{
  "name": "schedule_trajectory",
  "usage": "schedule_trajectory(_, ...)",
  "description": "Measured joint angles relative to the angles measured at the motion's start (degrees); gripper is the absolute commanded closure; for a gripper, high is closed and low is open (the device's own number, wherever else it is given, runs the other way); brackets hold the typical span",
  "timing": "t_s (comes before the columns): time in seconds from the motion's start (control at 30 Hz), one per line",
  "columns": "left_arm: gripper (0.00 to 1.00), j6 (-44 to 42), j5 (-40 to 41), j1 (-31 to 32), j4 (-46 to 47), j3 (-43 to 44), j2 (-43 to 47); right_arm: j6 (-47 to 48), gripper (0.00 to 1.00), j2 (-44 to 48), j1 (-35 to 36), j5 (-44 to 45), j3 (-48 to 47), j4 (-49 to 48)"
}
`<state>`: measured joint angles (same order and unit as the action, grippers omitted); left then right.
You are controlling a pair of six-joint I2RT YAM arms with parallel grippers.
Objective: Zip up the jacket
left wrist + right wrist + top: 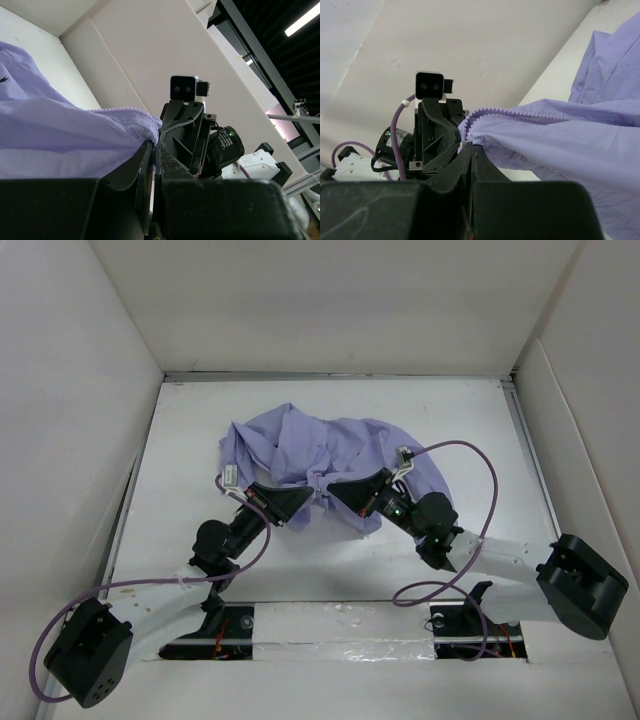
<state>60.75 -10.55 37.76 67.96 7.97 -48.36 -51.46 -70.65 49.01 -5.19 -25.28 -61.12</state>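
The jacket (pixel 330 445) sits bunched mid-table, toward the far side. The left gripper (pixel 308 494) and right gripper (pixel 328 488) each clamp its near edge, tips almost meeting. The zipper teeth (pixel 520 114) run bare and unjoined, so I'd say the zipping has hardly begun.

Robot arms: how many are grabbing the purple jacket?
2. The left gripper pinches the jacket at its near edge, around the middle. The right gripper pinches it right beside, tips close together.
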Motion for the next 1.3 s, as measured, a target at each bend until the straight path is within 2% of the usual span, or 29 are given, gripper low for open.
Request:
schedule_trajectory(0.73,1.0,0.1,-0.6,0.0,-0.2,0.0,-0.2,0.3,1.0,-0.3,-0.3,0.3,-0.1,-0.1)
schedule_trajectory(1.3,1.0,-2.9,-1.4,0.0,-4.9,0.0,0.5,0.8,1.0,-2.2,-0.2,1.0,-3.4,2.4)
